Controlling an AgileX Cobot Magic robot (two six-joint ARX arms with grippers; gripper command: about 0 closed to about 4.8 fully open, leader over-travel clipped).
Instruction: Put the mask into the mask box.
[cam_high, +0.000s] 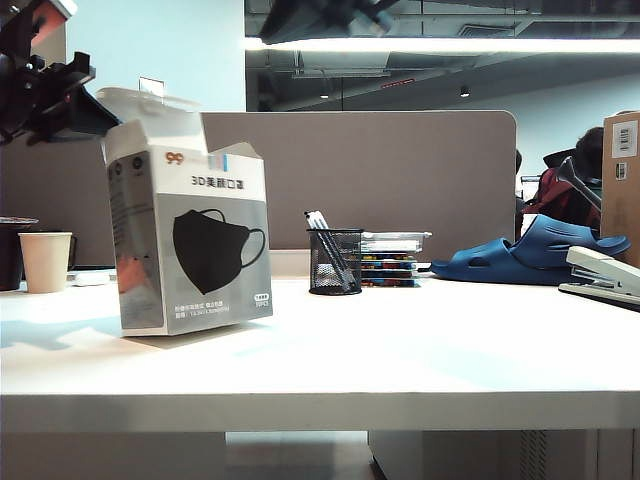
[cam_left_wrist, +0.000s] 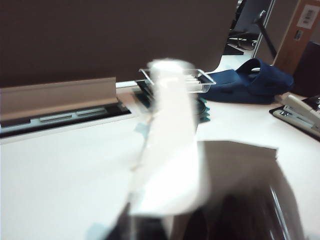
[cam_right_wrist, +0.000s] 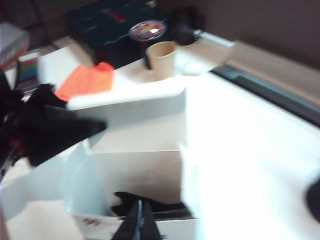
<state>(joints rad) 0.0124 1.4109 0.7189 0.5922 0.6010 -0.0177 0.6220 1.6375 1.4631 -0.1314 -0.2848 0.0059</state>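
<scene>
The mask box (cam_high: 195, 250) stands upright on the left of the white table with its top flaps open. In the right wrist view I look down into the box (cam_right_wrist: 135, 175), and the black mask (cam_right_wrist: 162, 206) lies inside it. My right gripper (cam_right_wrist: 141, 222) hovers over the box's open top with its fingers pressed together and nothing between them. My left gripper (cam_high: 75, 100) is at the box's upper left, beside a raised flap (cam_high: 140, 100), and shows as a black pointed shape (cam_right_wrist: 55, 130). The left wrist view is blurred, showing that white flap (cam_left_wrist: 170, 150) close up, and the jaws are hidden.
A paper cup (cam_high: 45, 262) stands left of the box. To its right are a black mesh pen cup (cam_high: 335, 262), a stack of flat cases (cam_high: 392, 260), blue slippers (cam_high: 530, 255) and a stapler (cam_high: 605, 275). A grey partition (cam_high: 400, 170) runs behind the table.
</scene>
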